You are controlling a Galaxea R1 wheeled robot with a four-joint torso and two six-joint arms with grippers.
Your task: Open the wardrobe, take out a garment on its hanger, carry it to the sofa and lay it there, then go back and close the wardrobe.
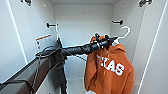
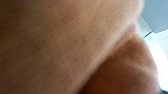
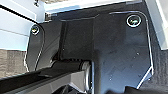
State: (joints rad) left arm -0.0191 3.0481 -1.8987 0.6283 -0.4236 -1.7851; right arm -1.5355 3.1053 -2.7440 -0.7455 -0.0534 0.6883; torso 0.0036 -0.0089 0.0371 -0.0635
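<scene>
Orange hoodie [image 1: 110, 68] with white letters hangs right of centre in the head view, inside the open white wardrobe [image 1: 80, 22]. Its white hanger [image 1: 125, 32] hooks upward at upper right. The left gripper [image 1: 106, 42] reaches in from the left to the hoodie's collar; its fingers grip something there.

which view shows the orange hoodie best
The head view: the hoodie hangs partly in view inside the open wardrobe, its white lettering readable. The left wrist view gives blurred orange cloth up close; the right wrist view gives none.
</scene>
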